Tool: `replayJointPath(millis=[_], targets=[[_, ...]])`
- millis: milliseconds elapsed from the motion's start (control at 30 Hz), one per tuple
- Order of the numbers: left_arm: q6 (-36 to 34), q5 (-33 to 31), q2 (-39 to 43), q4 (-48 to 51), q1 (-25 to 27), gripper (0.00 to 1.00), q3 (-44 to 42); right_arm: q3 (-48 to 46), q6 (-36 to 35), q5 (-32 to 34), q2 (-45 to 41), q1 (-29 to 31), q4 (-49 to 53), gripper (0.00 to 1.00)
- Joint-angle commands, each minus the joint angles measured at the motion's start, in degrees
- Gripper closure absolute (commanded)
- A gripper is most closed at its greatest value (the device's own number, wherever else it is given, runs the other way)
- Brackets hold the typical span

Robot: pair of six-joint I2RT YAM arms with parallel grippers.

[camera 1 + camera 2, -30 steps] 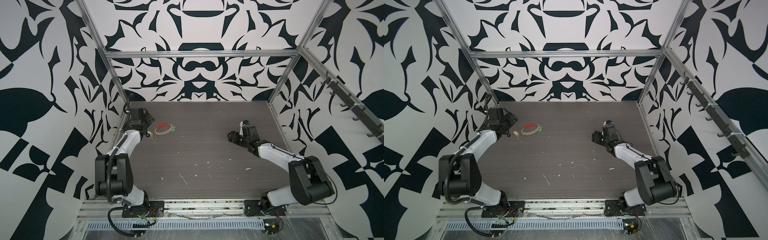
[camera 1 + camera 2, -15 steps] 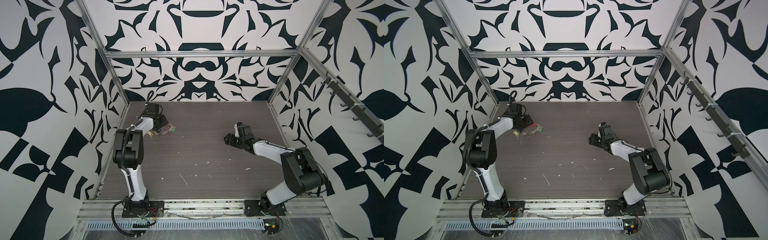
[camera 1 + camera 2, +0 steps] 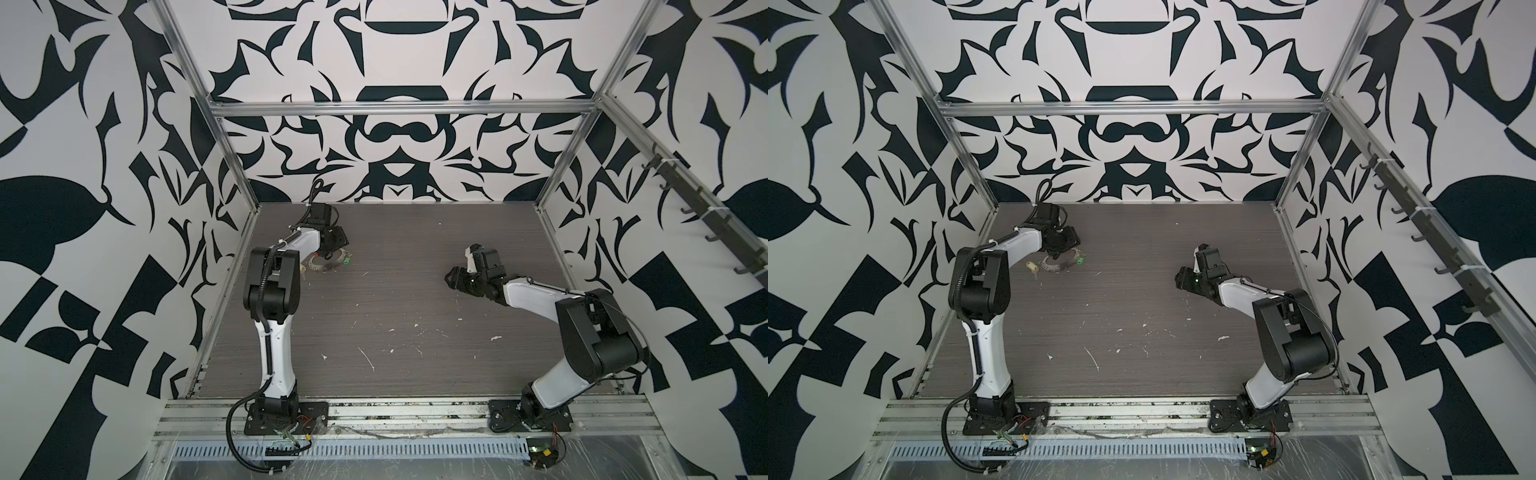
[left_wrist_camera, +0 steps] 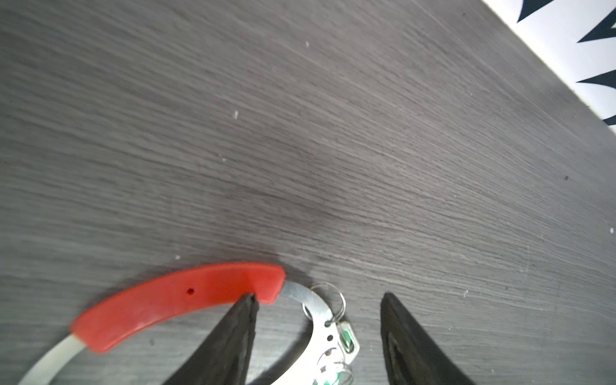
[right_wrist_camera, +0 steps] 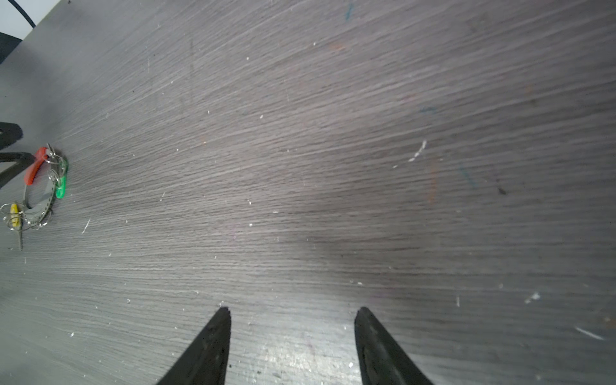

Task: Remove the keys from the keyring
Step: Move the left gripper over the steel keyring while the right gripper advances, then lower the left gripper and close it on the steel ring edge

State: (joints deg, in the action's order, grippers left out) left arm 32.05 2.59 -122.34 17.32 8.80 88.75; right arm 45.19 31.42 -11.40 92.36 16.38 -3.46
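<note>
Black-and-white patterned walls [image 3: 390,137] enclose a dark wood-grain table [image 3: 395,291] flecked with white scraps [image 3: 368,359]. In both top views the keyring [image 3: 321,269] is seen lying flat at about ten o'clock of the table, near the far left corner. Its green key [image 3: 1080,260] is found at three o'clock of the hoop and its yellow key [image 3: 1030,266] at nine o'clock, just outside the band. In the left wrist view the green key's small loop is seen threaded through a hole in the band. Whether the yellow key is threaded or merely touching cannot be told.

The left gripper [image 4: 319,296] is positioned over the hoop's twelve o'clock side with its jaws spread. The bare band is straddled just beside the red cover [image 4: 180,300]: one fingertip [image 4: 245,316] is set inside the hoop against the cover's end, the other outside, clear of the green key. Nothing is pinched yet. This placement is judged to be chosen so that the hoop can be clamped and anchored.

The right gripper [image 5: 293,310] is held low at about three o'clock of the table, well apart from the keyring, jaws spread and empty, pointed toward it. It is judged to be left free for pulling a key once the hoop is fixed.
</note>
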Motion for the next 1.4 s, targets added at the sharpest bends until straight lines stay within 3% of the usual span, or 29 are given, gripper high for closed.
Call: replayJointPath(millis=[0, 300, 567, 1067, 1367], targets=[[2.2, -0.2, -1.4, 1.8, 0.2, 0.37, 1.4, 1.7, 0.0, 0.2, -0.9, 0.3, -0.4, 0.38], [2.5, -0.7, -4.1, 4.3, 1.8, 0.38, 3.4, 1.9, 0.1, 0.3, -0.5, 0.3, 0.0, 0.39], [-1.5, -5.6, -7.3, 12.7, 4.7, 0.47, 8.9, 1.7, 0.0, 0.7, -0.6, 0.3, 0.2, 0.39], [-9.4, -13.8, -4.9, 14.8, 10.9, 0.35, 6.6, 1.4, 0.3, -0.7, -0.3, 0.3, -0.4, 0.4], [-10.4, -17.9, -4.0, 16.5, 12.7, 0.39, 7.9, 1.0, 0.5, -1.4, -1.0, 0.3, -0.6, 0.4]])
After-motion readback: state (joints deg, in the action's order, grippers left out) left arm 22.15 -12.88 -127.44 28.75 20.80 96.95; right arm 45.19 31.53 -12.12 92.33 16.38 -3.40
